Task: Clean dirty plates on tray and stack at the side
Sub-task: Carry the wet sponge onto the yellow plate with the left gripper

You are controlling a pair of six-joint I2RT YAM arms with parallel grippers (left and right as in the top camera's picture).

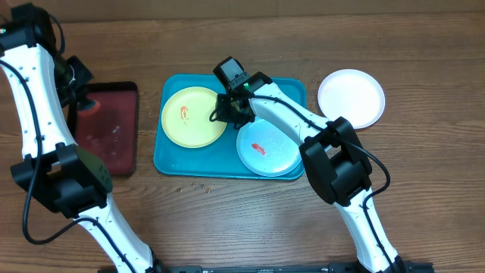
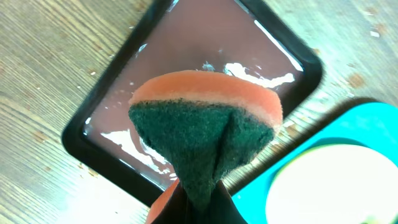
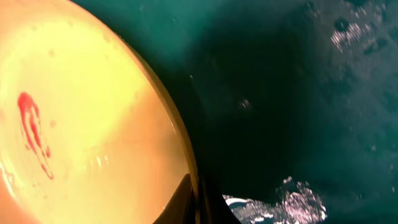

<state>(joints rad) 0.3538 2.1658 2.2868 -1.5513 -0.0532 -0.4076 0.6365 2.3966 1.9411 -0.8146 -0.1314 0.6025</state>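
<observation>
The turquoise tray (image 1: 173, 155) holds the yellow-green plate (image 1: 193, 116) at its left and the pale mint plate (image 1: 267, 149) at its right, each with a red smear. The white plate (image 1: 351, 98) lies on the table to the right of the tray. My right gripper (image 1: 225, 114) is shut on the yellow-green plate's right rim; in the right wrist view the rim (image 3: 186, 155) runs between the fingers (image 3: 200, 199). My left gripper (image 1: 85, 97) is shut on an orange and green sponge (image 2: 205, 127) above the dark red tray (image 2: 186, 50).
The dark red tray (image 1: 110, 129) with a black rim lies left of the turquoise tray and looks wet. Small crumbs (image 1: 193, 186) lie on the wooden table in front of the turquoise tray. The arms' bases stand at the front.
</observation>
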